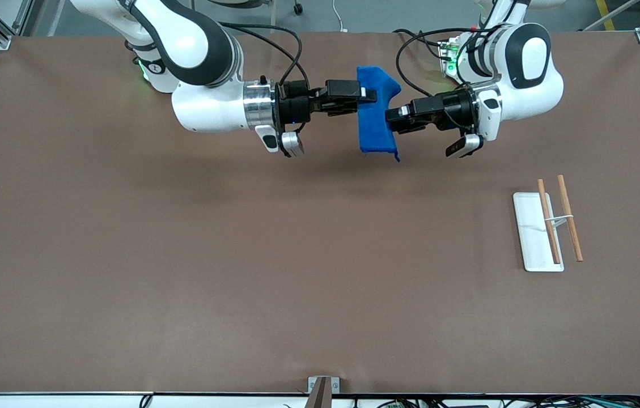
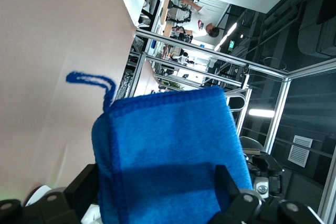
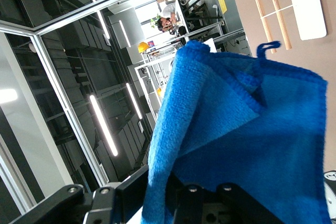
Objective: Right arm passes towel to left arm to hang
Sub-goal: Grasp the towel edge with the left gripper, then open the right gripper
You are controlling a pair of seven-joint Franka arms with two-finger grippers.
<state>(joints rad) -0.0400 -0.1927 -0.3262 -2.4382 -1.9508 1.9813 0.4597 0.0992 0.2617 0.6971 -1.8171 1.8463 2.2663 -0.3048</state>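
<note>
The blue towel point(image 1: 373, 122) hangs in the air over the table's edge by the robot bases, between both grippers. My right gripper point(image 1: 368, 96) is shut on the towel's upper part; in the right wrist view the cloth point(image 3: 252, 145) folds into my right gripper point(image 3: 157, 182). My left gripper point(image 1: 390, 120) is at the towel's other face, open, with its fingers point(image 2: 226, 182) wide apart on either side of the cloth point(image 2: 173, 150). My left gripper point(image 2: 156, 179) has the towel between its jaws. The towel's loop point(image 2: 89, 80) sticks out from one corner.
A white tray point(image 1: 532, 249) with two wooden rods point(image 1: 569, 218) raised above it lies toward the left arm's end of the table, nearer to the front camera than the grippers. It also shows in the right wrist view point(image 3: 302, 3). The brown table point(image 1: 240, 255) lies under the grippers.
</note>
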